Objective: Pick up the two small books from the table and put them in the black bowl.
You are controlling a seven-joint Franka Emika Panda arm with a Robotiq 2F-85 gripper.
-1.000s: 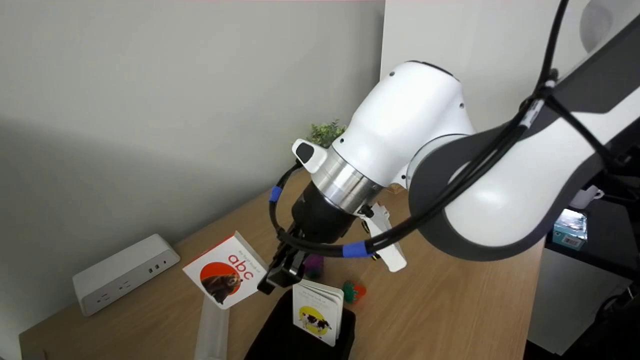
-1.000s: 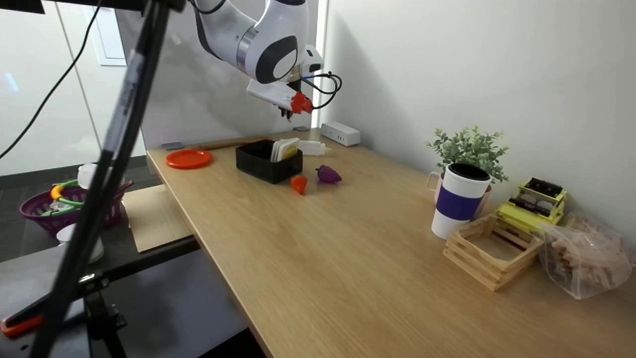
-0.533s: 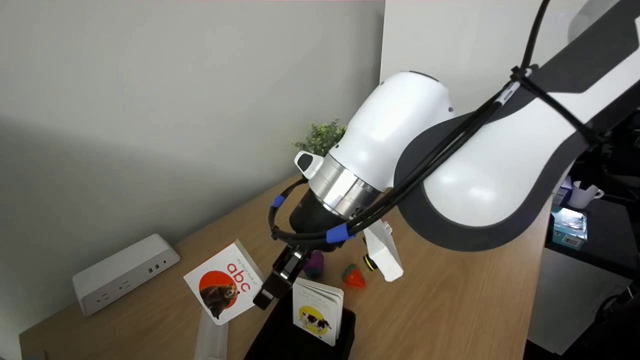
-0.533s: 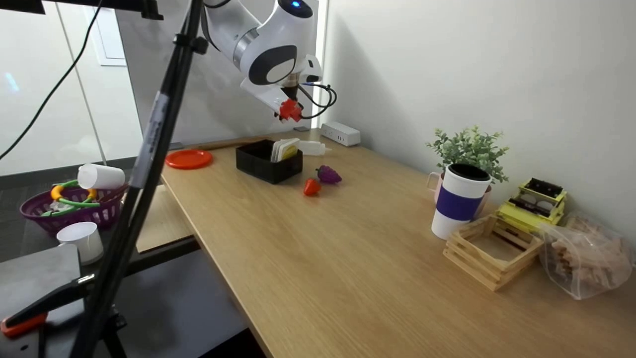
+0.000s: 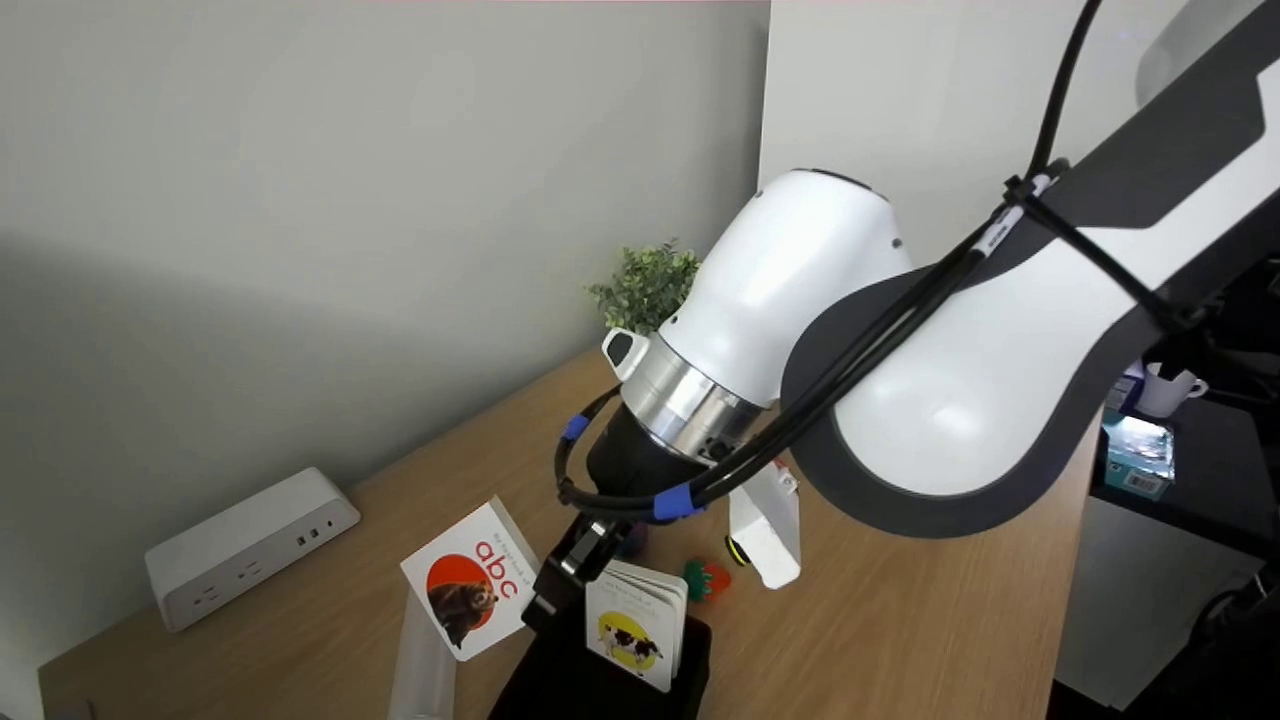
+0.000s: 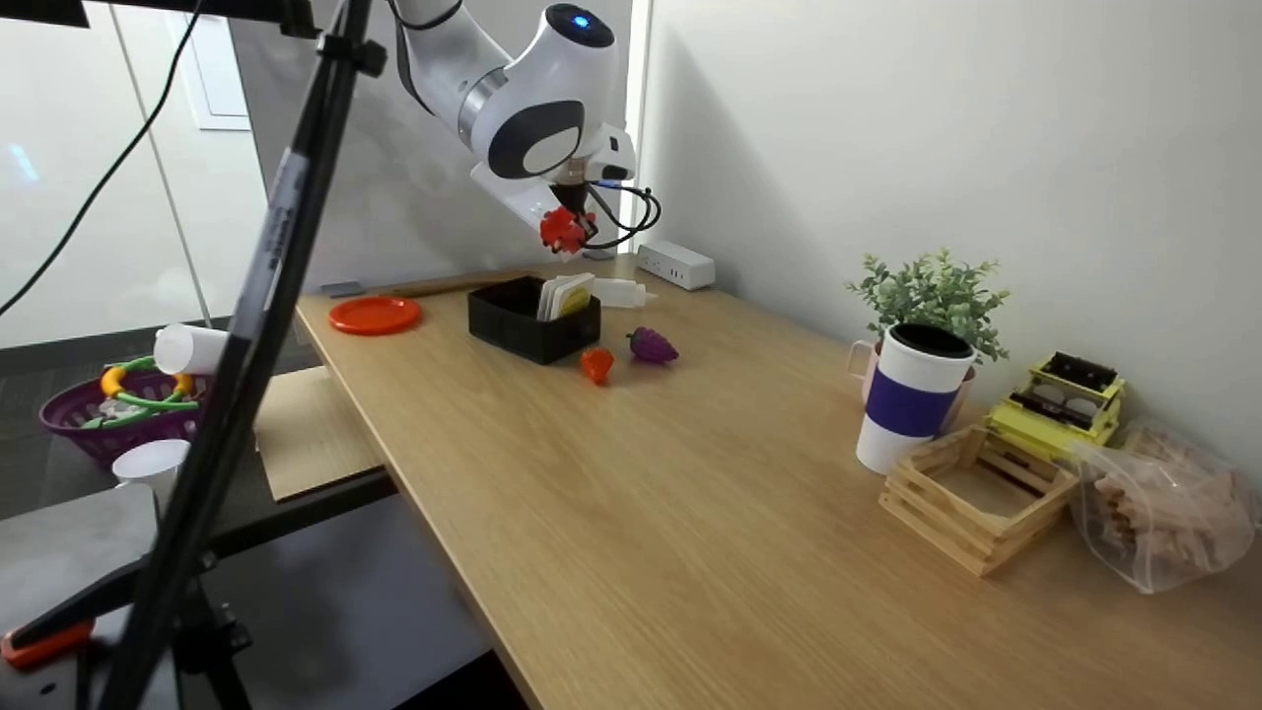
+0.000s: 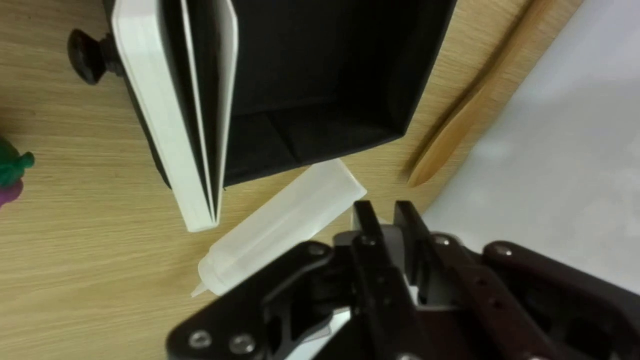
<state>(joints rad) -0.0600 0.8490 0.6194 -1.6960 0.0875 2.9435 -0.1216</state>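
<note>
White book [image 5: 475, 583] in mid-air, black box [image 6: 513, 333] near it

With abc and a bear on its cover, it hangs tilted from the gripper [image 7: 385, 210], whose fingers are drawn nearly together, pinching it at one side. The second book [image 5: 630, 630], with a cow on a yellow disc, stands inside the box near one end, its leaves a little parted, its top above the rim. Just beside the box a pale squeeze bottle [image 7: 282, 227] lies on the table [image 6: 641, 493], and near another side a wooden spoon [image 7: 472, 107]. A toy strawberry [image 6: 596, 365] and a purple toy fruit [image 6: 652, 345] sit close by. Further out I see a red plate [image 6: 375, 316] and, by the wall [image 5: 250, 250], a white power strip [image 5: 250, 550]. Well apart stand a tall cup [image 6: 905, 402], a plant [image 6: 932, 296] and a wooden crate [image 6: 937, 503].
</note>
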